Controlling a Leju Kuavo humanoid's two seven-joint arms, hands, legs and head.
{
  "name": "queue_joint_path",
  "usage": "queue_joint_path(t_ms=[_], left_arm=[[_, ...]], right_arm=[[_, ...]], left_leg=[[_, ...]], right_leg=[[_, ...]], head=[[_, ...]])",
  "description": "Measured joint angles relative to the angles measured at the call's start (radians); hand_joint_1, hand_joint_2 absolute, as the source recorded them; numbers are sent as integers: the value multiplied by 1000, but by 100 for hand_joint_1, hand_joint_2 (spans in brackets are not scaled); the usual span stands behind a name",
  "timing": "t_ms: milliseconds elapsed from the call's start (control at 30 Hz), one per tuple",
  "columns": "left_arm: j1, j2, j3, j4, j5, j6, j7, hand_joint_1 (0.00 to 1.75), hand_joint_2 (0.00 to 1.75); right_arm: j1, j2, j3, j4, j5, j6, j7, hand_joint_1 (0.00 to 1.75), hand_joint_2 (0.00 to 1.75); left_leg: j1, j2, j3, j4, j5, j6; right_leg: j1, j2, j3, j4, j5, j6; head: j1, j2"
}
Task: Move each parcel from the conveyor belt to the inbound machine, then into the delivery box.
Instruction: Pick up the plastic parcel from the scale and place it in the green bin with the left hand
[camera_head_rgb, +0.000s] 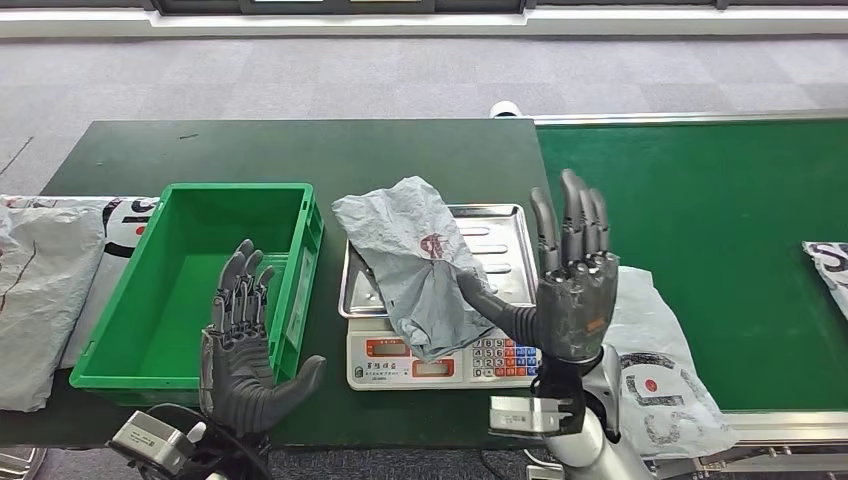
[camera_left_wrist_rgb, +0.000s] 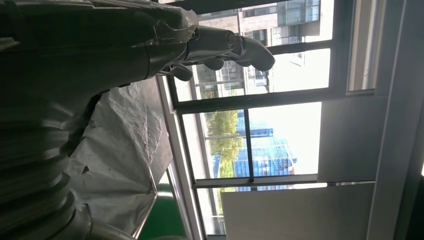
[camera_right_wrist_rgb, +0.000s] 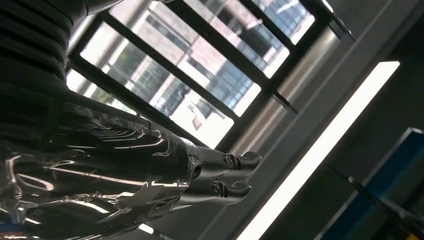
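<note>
Parcel (camera_head_rgb: 420, 262), grey and crumpled, is draped across the scale (camera_head_rgb: 440, 300) tray, its right side overlapped in view by the thumb of the raised right hand (camera_head_rgb: 570, 285), though contact cannot be confirmed. Its fingers (camera_head_rgb: 572, 215) are held straight and apart. The left hand (camera_head_rgb: 240, 345) is held open beside the green box (camera_head_rgb: 200, 285), fingers spread. More parcels are seen on the belt (camera_head_rgb: 720, 220) and worktop (camera_head_rgb: 300, 150).

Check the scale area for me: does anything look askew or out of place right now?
Yes. The grey parcel lies crumpled and skewed on the scale, draping over its front edge and part of the display. The right hand, fingers up, has its thumb overlapping the parcel's right side in view. The green bin holds no parcel.
</note>
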Motion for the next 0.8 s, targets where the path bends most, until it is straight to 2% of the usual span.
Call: queue_joint_path(t_ms=[33,100,167,267,400,567,800], left_arm=[[0,-1,0,0,-6,0,3,0,175],[-2,-5,0,0,-28,6,11,0,175],[-14,-9,0,8,-80,23,40,0,175],[-73,-18,-5,58,-206,38,140,0,175],[-210,-38,-30,189,-299,10,253,0,175],[-412,-94,-59,413,-299,-3,368,0,175],[-589,-152,-109,677,-373,-27,493,0,175]], right_arm=[[12,1,-15,-27,5,-10,-22,0,175],[38,18,-51,-84,30,-16,-80,0,175],[61,61,-105,-165,74,-18,-143,0,175],[80,115,-158,-290,138,-19,-172,0,175],[102,154,-156,-380,192,-18,-177,0,175],[93,201,-128,-394,144,-17,-175,0,175],[44,252,-100,-367,103,-16,-176,0,175]], left_leg=[[0,0,0,0,0,0],[0,1,1,0,-1,0],[0,0,1,0,-1,0],[0,0,1,0,0,0],[0,0,2,0,2,0],[0,0,2,0,4,0],[-1,0,2,0,4,-1]], right_leg=[[0,0,0,0,0,0],[0,1,0,0,0,0],[0,0,-1,0,0,0],[0,-1,0,0,0,0],[0,-1,1,0,1,-1],[0,-1,2,0,4,-1],[0,-1,2,0,5,-1]], head=[[0,0],[0,0],[0,0],[0,0],[0,0],[0,0],[0,0]])
